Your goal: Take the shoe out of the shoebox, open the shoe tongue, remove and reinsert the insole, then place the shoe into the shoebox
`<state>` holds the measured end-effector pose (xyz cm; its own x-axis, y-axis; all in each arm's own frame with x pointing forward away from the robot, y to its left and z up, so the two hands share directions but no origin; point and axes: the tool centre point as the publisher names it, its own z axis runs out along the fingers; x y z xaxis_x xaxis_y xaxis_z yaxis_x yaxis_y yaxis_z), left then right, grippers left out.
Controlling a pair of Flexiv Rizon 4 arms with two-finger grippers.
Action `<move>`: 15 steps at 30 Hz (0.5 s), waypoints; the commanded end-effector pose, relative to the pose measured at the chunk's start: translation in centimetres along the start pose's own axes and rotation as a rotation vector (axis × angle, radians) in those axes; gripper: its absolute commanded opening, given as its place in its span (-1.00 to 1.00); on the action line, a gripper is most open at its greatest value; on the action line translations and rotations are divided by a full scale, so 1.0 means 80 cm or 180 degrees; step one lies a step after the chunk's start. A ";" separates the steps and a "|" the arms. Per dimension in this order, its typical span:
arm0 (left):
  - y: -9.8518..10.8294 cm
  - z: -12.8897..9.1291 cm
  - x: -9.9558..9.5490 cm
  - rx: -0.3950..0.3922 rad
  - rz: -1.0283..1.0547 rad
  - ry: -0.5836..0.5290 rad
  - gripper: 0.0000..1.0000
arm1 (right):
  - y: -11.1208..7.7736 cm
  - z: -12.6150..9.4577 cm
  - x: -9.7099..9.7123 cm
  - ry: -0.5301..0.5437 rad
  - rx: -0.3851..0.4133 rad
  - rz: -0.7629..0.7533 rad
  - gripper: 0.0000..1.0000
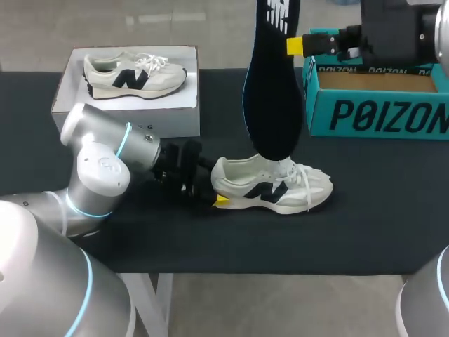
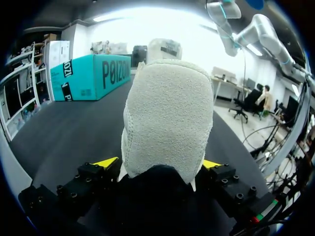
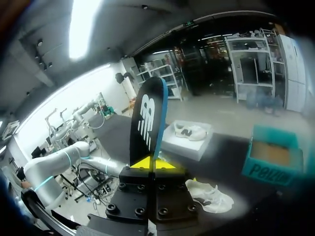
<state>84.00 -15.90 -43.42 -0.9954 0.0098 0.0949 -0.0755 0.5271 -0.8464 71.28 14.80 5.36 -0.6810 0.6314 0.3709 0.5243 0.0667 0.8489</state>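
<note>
Insole [image 1: 272, 91] hangs clamped in the right gripper [image 1: 295, 46], tip at the mouth of the shoe [image 1: 280, 188], left gripper [image 2: 158, 164] pinching its heel on the worktop [image 1: 393, 210]; reinserting probably calls for sliding it toeward.

Left arm [image 1: 98, 168], silver with glowing cyan joint rings: enters at lower left of head view, forearm low, pointing right toward frame centre. Left gripper [image 1: 216, 184], black with yellow tips: fingers clamp heel of cream suede sneaker [image 1: 273, 188] from both sides. Right arm [image 1: 396, 28], black wrist: upper right corner, raised, pointing left. Right gripper [image 1: 295, 45]: tips pinched on upright dark blue foam insole [image 1: 272, 105].
</note>
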 end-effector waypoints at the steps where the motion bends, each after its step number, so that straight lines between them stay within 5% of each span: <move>1: 0.001 0.001 0.000 -0.0001 0.0000 0.0003 1.00 | -0.003 0.004 -0.009 0.0246 -0.0367 -0.0029 -1.00; 8: 0.001 0.001 0.000 -0.0001 0.0000 0.0003 1.00 | 0.006 0.016 -0.017 0.0185 -0.0177 -0.0116 -1.00; 15: -0.055 -0.055 0.012 -0.0456 -0.0090 -0.0186 1.00 | -0.008 0.009 -0.023 0.0145 0.0036 -0.0071 -1.00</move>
<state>84.53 -15.69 -40.99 -0.9965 -0.0282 0.0792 -0.0813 0.5630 -0.8225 72.61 14.40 3.26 -0.7219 0.5836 0.3719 0.4970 0.0632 0.8655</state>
